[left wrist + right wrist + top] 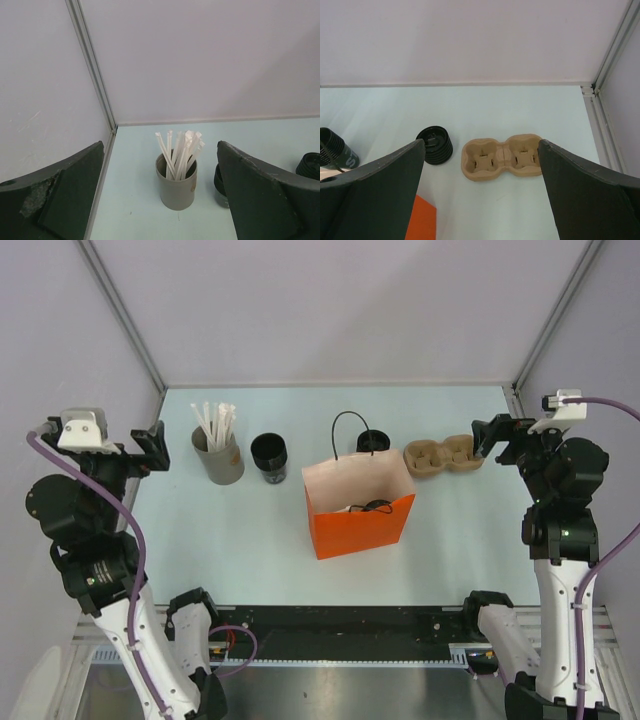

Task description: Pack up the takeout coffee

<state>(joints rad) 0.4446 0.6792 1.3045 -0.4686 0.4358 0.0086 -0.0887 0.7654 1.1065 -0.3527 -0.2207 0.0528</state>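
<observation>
A thin black cord handle lies folded inside the open top of the orange paper bag (358, 521) at the table's middle; no coffee cup shows in the bag. A corner of the bag shows in the right wrist view (421, 221). My left gripper (150, 447) is open and empty, raised at the far left, with the grey straw cup between its fingers in its wrist view (160, 146). My right gripper (494, 436) is open and empty at the far right, over the carrier in its wrist view (480, 143).
A grey cup of white straws (218, 456) (176, 187) and a lidless black cup (269, 457) (220, 186) (332, 149) stand back left. A ribbed black lid stack (372, 441) (435, 145) sits behind the bag. A brown two-cup cardboard carrier (443, 455) (501, 157) lies back right.
</observation>
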